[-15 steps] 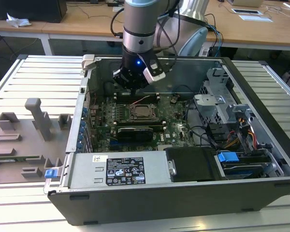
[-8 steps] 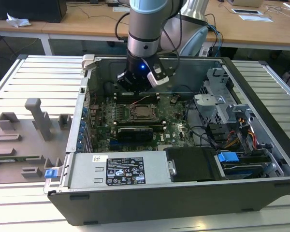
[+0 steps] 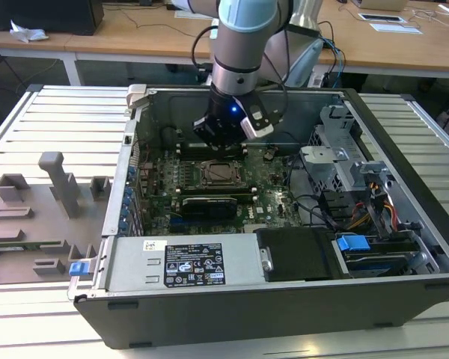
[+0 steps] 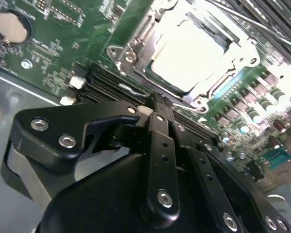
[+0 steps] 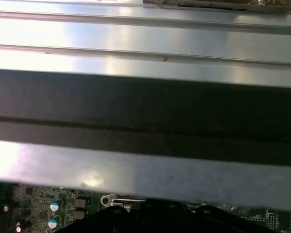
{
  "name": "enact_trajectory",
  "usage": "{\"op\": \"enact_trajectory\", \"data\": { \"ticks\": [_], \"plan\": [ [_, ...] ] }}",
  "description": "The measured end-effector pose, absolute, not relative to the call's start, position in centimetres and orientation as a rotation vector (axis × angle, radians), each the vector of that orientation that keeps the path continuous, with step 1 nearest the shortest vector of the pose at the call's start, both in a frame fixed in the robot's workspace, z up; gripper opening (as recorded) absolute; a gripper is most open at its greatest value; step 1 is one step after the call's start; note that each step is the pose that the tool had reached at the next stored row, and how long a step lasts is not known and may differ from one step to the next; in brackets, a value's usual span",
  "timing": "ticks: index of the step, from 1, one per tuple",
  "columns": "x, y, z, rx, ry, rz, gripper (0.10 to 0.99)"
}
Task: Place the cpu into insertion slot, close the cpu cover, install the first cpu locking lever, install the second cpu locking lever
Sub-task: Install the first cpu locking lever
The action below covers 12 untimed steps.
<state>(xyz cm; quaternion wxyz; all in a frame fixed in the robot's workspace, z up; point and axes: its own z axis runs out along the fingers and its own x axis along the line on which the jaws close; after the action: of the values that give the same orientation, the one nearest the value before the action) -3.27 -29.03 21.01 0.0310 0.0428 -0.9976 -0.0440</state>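
In the exterior view, the robot arm reaches down into an open computer case (image 3: 404,187) that lies on a slatted metal table (image 3: 52,127). The gripper (image 3: 221,138) hangs low over the green board (image 3: 157,187), just behind the insertion slot (image 3: 223,173). The slot sits near the middle of the board, with long black memory slots (image 3: 209,206) close in front of it. A blue light glows on the wrist. In the second wrist view, the gripper (image 4: 157,109) has its black fingers (image 4: 160,145) pressed together at the tip, and I see nothing pinched between them. Just past the tip lies the cpu (image 4: 191,53), a pale shiny square, already sitting down in its slot. The cpu cover (image 4: 136,46), a thin metal frame, lies flat around the chip, so it looks closed. A thin metal lever (image 4: 172,99) runs along the near edge of the frame, right by the fingertips; I cannot tell if they touch it. A round silver battery (image 4: 10,26) sits far off on the board. I think the chip is light, stiff and easy to hurt, so it is best held by its edges. The lever looks thin, springy and slippery, best pushed near its free end. In the first wrist view, the case wall (image 5: 145,165) fills most of the picture, with a strip of green board (image 5: 43,204) below it.
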Motion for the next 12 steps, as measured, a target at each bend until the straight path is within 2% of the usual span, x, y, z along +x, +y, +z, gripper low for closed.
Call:
{"op": "enact_trajectory", "data": {
  "ticks": [12],
  "plan": [
    [-2.70,-29.48,20.30,0.131,-3.070,-0.136,0.106]
  ]
}}
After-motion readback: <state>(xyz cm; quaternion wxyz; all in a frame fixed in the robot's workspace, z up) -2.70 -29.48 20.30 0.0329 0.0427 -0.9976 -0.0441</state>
